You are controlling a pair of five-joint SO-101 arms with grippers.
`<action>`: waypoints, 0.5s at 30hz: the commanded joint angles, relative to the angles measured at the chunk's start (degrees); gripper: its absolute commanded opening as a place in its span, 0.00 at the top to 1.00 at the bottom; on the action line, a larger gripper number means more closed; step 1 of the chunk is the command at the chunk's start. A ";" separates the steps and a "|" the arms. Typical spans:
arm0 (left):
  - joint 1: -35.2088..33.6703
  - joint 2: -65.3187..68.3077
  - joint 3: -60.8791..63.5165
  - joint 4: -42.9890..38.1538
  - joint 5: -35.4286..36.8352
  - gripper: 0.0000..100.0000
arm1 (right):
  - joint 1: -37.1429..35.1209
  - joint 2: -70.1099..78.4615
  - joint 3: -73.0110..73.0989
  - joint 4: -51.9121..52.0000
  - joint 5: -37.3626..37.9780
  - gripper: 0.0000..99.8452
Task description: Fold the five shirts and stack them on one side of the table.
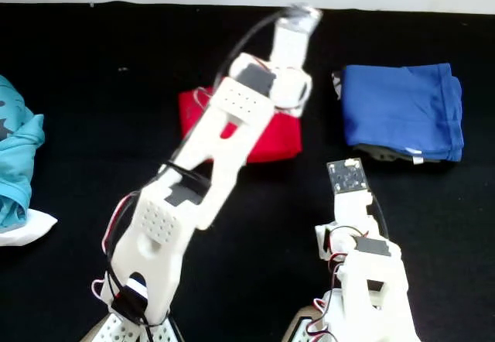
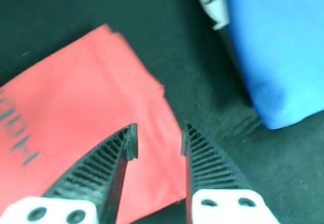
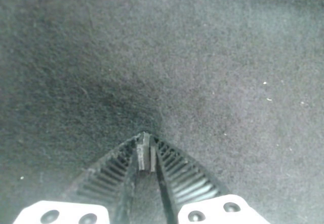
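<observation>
A folded red shirt (image 1: 271, 137) lies at the middle of the black table (image 1: 93, 110). My left gripper (image 2: 158, 138) hangs open just above the red shirt (image 2: 76, 133), near its edge on the blue shirt's side, with nothing between the fingers. The left arm (image 1: 232, 125) reaches over the shirt and covers part of it. A folded blue shirt (image 1: 402, 110) lies at the back right, with a dark layer showing under its front edge; the blue shirt (image 2: 278, 46) is apart from the red one. My right gripper (image 3: 147, 150) is shut and empty over bare black cloth, its arm (image 1: 363, 257) tucked back at the front right.
A crumpled teal shirt (image 1: 17, 156) sits at the table's left edge, over a bit of white fabric (image 1: 27, 226). Bare black cloth runs between the teal and red shirts and along the front. A pale wall borders the far edge.
</observation>
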 commanded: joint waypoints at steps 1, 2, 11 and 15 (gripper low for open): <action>-4.00 -2.42 -3.56 6.59 1.14 0.86 | 0.48 -0.04 0.92 -1.36 0.09 0.99; -4.97 -1.98 -3.21 8.00 1.14 0.88 | 0.48 -0.04 0.92 -1.36 0.09 0.99; -2.77 7.08 -1.71 12.04 1.14 0.94 | 0.40 -0.04 0.92 -1.36 0.09 0.99; 2.95 6.99 -1.89 15.47 1.23 0.94 | 0.40 -0.04 0.92 -1.36 0.09 0.99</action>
